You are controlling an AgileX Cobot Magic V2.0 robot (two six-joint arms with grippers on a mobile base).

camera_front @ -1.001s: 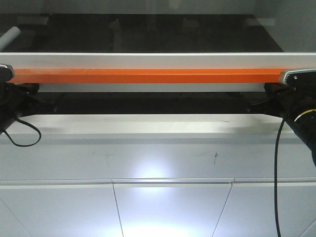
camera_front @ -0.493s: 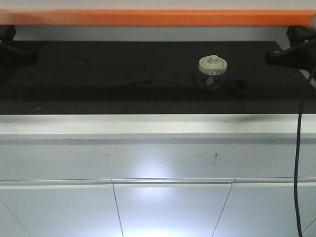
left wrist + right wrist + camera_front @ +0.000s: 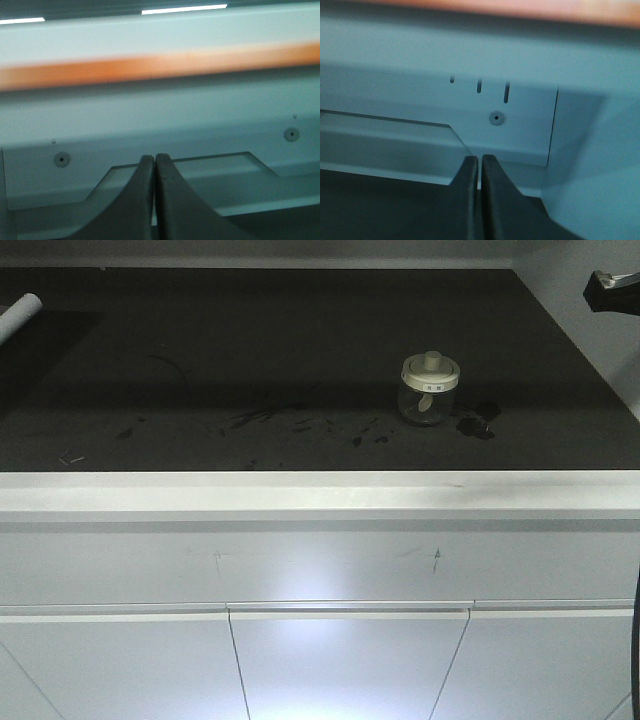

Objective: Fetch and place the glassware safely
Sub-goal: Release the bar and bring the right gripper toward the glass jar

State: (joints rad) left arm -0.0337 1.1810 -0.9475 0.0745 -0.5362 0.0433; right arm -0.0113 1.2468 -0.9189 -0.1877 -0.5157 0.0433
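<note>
Left wrist view has my left gripper point(image 3: 154, 165) with its two dark fingers pressed together and nothing between them. The right wrist view has my right gripper point(image 3: 480, 162) the same way, closed on nothing. Both cameras face a pale panel with a blurred orange strip point(image 3: 150, 70) along its top, and neither one sees the jar. From the front view I judge the fetch has hardly begun, since no finger is anywhere near the glass. The jar point(image 3: 430, 390) stands upright on the black worktop point(image 3: 250, 350), set back from the white front ledge point(image 3: 300, 495) and toward that ledge's right half. It is squat and clear, with a round cream lid point(image 3: 431, 371) that has a knob and a small mark on its rim. Something pale shows inside it, but I cannot tell what. Between the ledge and the jar lie dark scattered crumbs point(image 3: 300, 424), and there is a dark smear point(image 3: 478, 424) nearer the ledge's right end. A white tube point(image 3: 20, 314) lies far back above the ledge's left end. As I see it, the next move is to lower my right arm toward the jar and spread the fingers. I should close on the glass body rather than the knob, because the lid may lift free.
</note>
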